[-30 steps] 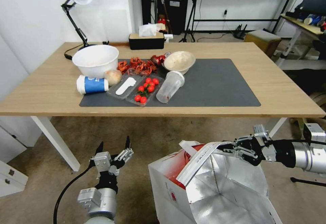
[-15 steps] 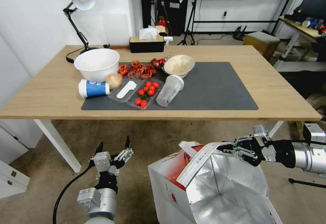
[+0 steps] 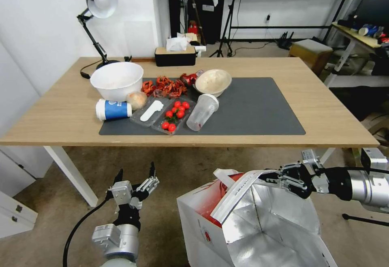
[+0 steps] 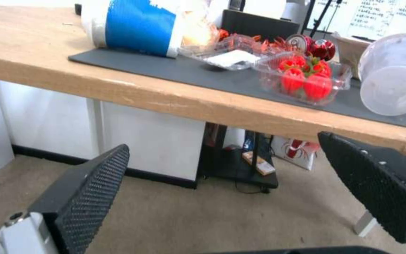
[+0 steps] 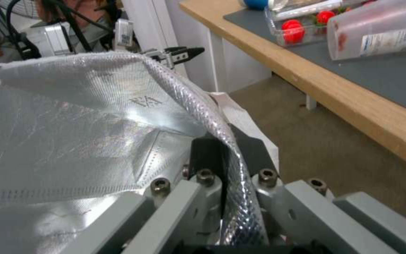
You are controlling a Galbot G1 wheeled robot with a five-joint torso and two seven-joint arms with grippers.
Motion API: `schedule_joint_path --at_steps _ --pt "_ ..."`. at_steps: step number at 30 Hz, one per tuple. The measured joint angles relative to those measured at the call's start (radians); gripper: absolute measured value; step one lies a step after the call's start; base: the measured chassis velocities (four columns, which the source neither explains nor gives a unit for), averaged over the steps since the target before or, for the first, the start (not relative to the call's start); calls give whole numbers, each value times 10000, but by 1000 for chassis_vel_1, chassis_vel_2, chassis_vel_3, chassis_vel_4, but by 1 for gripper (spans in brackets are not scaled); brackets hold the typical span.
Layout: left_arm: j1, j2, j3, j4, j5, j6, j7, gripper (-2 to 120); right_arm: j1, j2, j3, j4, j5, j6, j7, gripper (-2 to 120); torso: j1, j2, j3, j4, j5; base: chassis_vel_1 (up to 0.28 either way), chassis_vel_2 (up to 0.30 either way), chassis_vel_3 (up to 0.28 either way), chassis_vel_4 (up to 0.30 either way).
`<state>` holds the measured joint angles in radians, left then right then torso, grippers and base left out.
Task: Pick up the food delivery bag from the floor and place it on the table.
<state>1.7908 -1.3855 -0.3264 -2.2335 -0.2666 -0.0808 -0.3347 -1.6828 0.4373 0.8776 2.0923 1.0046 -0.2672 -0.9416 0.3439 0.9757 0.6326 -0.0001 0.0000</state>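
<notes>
Right end effector (image 3: 270, 176) clamped on the top rim of the food delivery bag (image 3: 243, 222), foil lining pinched between my pads (image 5: 203, 155); bag upright with its mouth open, silver inside showing, a white handle (image 3: 237, 192) draped across the opening; bag sits low in front of the bench (image 3: 324, 109), below its top; whether its base touches the floor (image 3: 182, 165) I cannot tell.

Left end effector (image 3: 135, 176) pointing forward, about level, fingers apart, holding nothing; it hangs over the floor, left of the bag and apart from it; from its wrist camera both black textured pads (image 4: 88, 197) frame the bench's near edge.

Bench top carries a dark grey mat (image 3: 251, 105); white bowl on the bare wood left of the mat; on the mat's left half: blue-and-white paper cup (image 3: 113, 110) lying on its side, clear tray of cherry tomatoes (image 3: 175, 115), clear plastic cup (image 3: 202, 112) on its side, a second, beige bowl (image 3: 213, 82), a heap of red shells (image 3: 164, 86); right half of the mat bare; black tissue box (image 3: 175, 55) and desk lamp (image 3: 95, 7) at the far edge.
</notes>
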Motion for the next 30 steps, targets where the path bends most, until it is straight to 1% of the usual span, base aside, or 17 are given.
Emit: schedule_joint_path --at_steps 4,12,16,30 --pt "-7 0 -1 18 0 0 -3 100 -3 2 1 -9 0 0 0 0 47 113 65 0 0 0 0 0 0" --pt "-13 3 -8 134 -26 -99 6 100 -6 63 -10 -42 -24 7 -4 0 243 564 317 0 -1 0 0 0 0" --pt "-20 20 -23 169 -60 -123 -20 100 -3 75 -34 -57 -39 12 -4 0 302 700 392 0 0 0 0 0 0" --pt "-104 31 -18 220 -167 -222 -45 100 28 31 -46 -81 -30 14 -4 0 314 719 408 0 0 0 0 0 0"
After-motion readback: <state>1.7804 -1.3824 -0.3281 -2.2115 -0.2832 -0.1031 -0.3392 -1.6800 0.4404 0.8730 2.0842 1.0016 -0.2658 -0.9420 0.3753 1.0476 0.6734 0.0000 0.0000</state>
